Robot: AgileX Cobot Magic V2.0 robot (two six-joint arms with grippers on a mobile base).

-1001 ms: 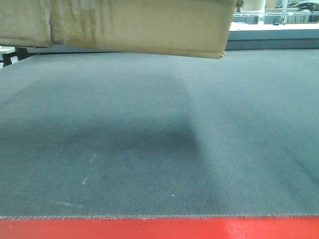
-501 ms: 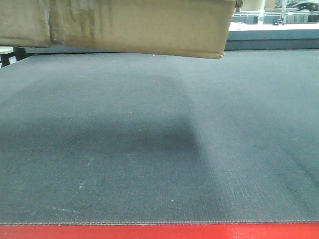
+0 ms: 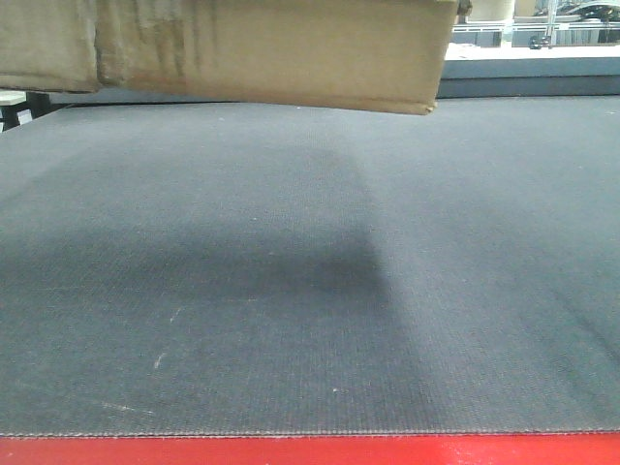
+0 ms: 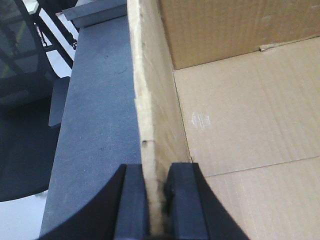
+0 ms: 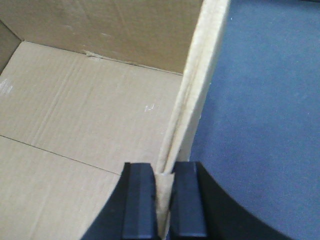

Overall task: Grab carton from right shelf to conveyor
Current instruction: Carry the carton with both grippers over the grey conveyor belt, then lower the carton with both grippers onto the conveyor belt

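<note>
carton [image 3: 271,48]: no print or label readable, any view
conveyor [image 3: 310,291]: no markings readable
far background [image 3: 542,34]: too blurred to read

Front view: carton [image 3: 242,48] cut off by top and left edges; upper part unseen. Left gripper [image 4: 157,172] and right gripper [image 5: 161,172]: bodies cut by bottom edge, pad faces hidden against carton wall. Far background [image 3: 542,29] too small to identify.

Black metal struts [image 4: 31,47], pale floor [image 4: 20,225], distant white railings [image 3: 547,34]
</note>
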